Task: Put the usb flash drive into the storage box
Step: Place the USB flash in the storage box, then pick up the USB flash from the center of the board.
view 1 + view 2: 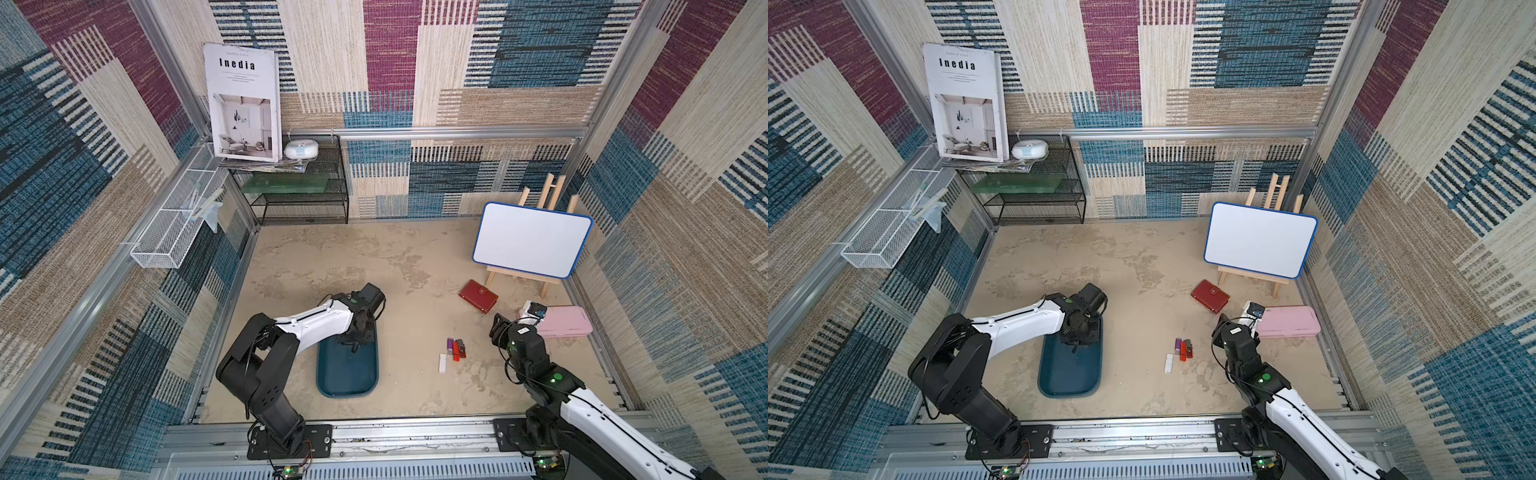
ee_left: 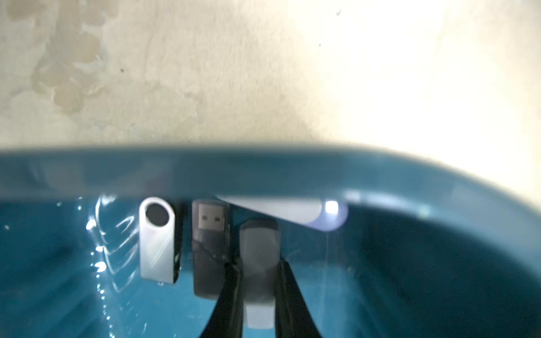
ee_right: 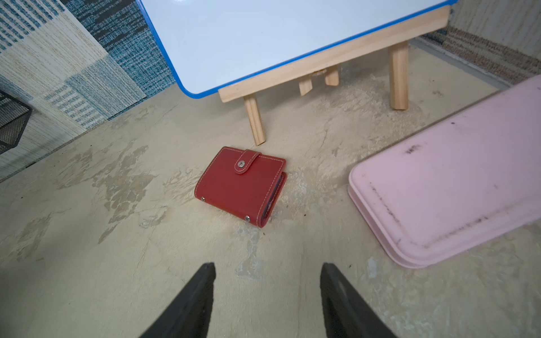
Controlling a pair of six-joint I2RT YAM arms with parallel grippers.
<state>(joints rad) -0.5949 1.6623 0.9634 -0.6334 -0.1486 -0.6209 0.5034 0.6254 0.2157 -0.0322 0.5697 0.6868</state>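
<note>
Your left arm [image 1: 316, 322] reaches over the storage box's [image 1: 349, 374] far end, left gripper [image 2: 259, 266] clamped on a grey usb flash drive [image 2: 259, 248]. Your right gripper [image 3: 268, 269] hangs well right of the box, jaws apart.

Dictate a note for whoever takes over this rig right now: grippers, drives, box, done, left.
The left gripper is shut on a pale grey flash drive inside the shallow teal plastic storage box, not yet released.
The right gripper is open and empty, facing a red leather wallet.
Done: a silver metal drive, a dark grey drive and a white drive lie in the box.
Left: release, then fetch the loose coloured drives on the table.
</note>
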